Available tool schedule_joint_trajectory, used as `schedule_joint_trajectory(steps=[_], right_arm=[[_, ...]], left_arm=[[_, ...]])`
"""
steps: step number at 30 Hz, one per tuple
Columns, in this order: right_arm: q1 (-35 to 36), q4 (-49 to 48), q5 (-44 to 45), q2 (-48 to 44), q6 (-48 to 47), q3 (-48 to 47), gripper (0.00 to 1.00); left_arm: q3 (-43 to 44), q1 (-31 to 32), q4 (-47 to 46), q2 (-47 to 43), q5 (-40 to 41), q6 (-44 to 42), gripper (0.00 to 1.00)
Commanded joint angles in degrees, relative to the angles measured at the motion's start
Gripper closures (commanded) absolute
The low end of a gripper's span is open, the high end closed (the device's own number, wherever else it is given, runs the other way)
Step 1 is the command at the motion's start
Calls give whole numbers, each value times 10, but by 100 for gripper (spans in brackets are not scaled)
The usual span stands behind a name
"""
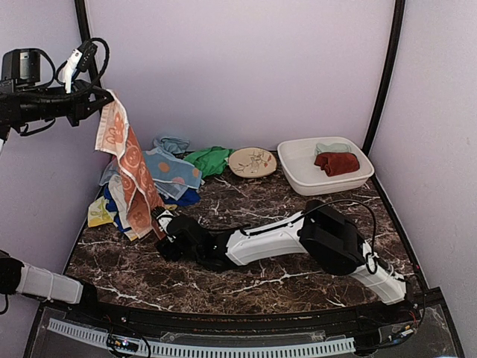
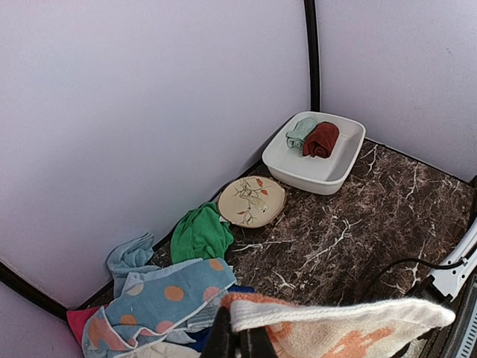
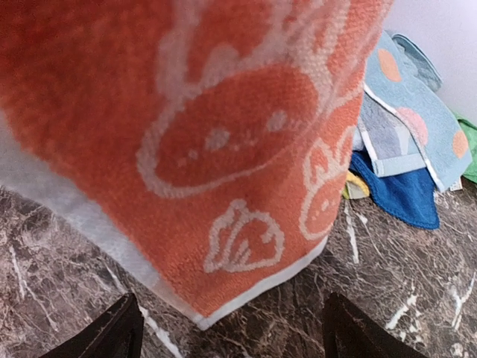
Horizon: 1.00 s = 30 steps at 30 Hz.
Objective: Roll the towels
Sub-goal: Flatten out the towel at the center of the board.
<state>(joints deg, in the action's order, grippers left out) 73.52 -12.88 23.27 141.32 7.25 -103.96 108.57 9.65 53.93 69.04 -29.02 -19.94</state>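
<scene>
Risk: the orange towel (image 1: 125, 168) hangs loose from the upper left of the top view down to mid-left, in front of the towel pile (image 1: 171, 173). A slight swing, and the right end effector (image 3: 231, 339) would likely close mid-hem or on nothing.
Left end effector (image 1: 102, 101): clamped on the towel's top edge.
Right end effector: wide open, hem hanging between its fingers; contact unclear.

Plate (image 1: 252, 162): one. Tub (image 1: 297, 179): one, containing two rolled towels (image 1: 337, 162). Hanging towel (image 1: 127, 168), upper left: one. Heaped towels (image 1: 173, 173): perhaps six, since they overlap.
</scene>
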Motion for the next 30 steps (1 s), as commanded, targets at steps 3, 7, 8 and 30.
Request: schedule_joint_trajectory(steps=[3, 7, 8, 30], right_arm=[[-4, -57, -14, 36, -3, -31, 20], [-16, -34, 5, 59, 30, -67, 35], [-20, -34, 6, 61, 36, -68, 41], [-54, 85, 75, -488, 52, 372, 100]], left_arm=[[-3, 2, 5, -14, 14, -9, 100], [-2, 3, 5, -14, 14, -8, 100], [-2, 2, 6, -14, 15, -8, 100], [-67, 3, 29, -42, -62, 47, 100]])
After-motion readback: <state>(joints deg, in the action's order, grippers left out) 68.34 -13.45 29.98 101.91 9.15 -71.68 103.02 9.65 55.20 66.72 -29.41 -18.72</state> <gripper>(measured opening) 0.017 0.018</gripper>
